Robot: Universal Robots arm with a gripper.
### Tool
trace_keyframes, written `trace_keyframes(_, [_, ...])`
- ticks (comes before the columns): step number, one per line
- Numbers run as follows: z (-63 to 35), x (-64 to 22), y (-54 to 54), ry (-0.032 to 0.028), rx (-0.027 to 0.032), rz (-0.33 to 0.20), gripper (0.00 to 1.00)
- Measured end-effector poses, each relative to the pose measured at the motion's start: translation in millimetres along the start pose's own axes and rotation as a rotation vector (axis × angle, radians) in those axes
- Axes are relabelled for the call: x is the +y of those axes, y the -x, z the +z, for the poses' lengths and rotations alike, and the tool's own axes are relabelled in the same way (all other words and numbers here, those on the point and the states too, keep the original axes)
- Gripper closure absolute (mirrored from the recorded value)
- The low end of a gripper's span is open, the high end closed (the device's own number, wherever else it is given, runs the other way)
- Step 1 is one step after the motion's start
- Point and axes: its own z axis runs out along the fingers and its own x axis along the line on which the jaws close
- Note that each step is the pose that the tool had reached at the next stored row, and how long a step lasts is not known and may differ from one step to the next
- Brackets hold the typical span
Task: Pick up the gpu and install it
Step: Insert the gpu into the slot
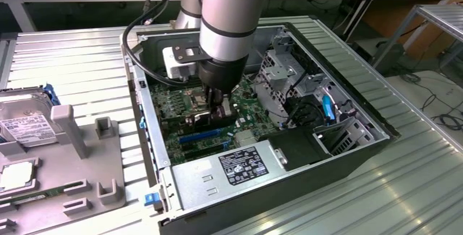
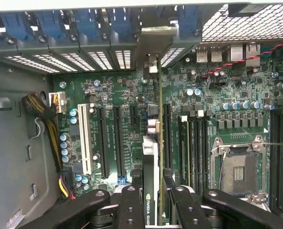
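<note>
So the gpu is gripped edge-on by the partly closed jaws, held upright just over the motherboard slots inside the opened PC case.

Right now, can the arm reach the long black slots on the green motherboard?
Probably yes: the grey metal case lies open, and the fingers hold the thin green-and-black gpu edge-on among those long black slots, with no cable crossing them.

The motherboard is green with one white slot. The graphics card has a black edge with a green logo, and the gripper is black. At six o'clock in the exterior view, the silver power supply wears a black-and-white label.
</note>
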Motion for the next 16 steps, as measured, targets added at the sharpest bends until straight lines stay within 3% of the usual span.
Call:
trace_keyframes(3, [-0.1, 0.0, -0.4, 0.0000, 0.0008, 0.000, 0.73])
trace_keyframes(7, [0.0, -0.1, -1.0, -0.0005, 0.0085, 0.000, 0.73])
trace_keyframes(13, [0.2, 1.8, -1.1, -0.0006, 0.0101, 0.000, 0.73])
trace_keyframes(16, [0.2, 1.5, -1.1, 0.0052, 0.0103, 0.001, 0.73])
